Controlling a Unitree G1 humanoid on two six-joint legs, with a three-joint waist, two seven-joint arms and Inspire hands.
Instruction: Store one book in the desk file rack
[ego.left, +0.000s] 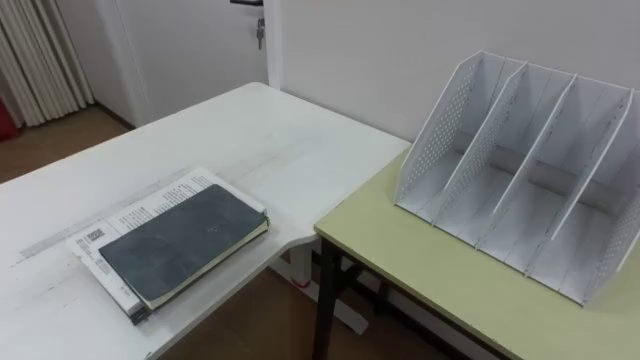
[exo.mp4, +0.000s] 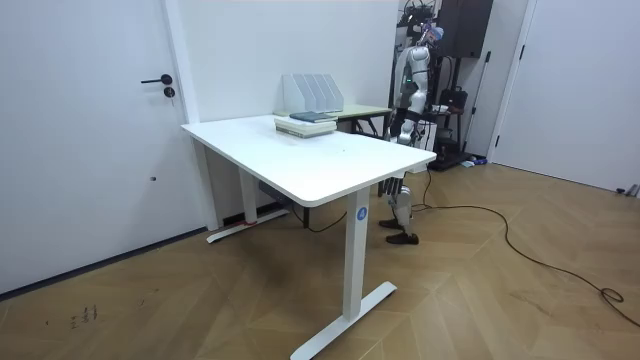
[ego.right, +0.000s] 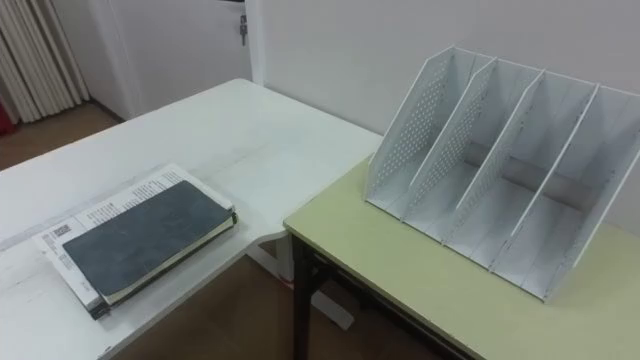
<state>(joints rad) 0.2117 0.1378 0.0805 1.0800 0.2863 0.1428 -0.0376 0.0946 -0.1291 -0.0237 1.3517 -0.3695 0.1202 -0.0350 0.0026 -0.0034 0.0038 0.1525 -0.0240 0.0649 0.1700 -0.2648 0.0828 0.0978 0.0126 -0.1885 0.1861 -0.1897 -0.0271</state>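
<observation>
1. The dark-covered book (ego.left: 185, 243) is seen lying flat on a white printed book (ego.left: 122, 222), on the white desk (ego.left: 250, 130), on the left hand's (exo.mp4: 399, 134) side.
2. Its long axis is angled towards the file rack (ego.left: 520, 165), which is set on the right hand's (exo.mp4: 428, 138) side.
3. The left hand is judged nearer the book.
4. Both hands are open.

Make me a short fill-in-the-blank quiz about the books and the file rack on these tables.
1. The dark book lies on ____ of a white printed book.
2. The file rack has ____ compartments.
3. Every compartment of the file rack is ____.
4. The books lie on the table whose colour is ____.
Missing words: top; four; empty; white.
</observation>
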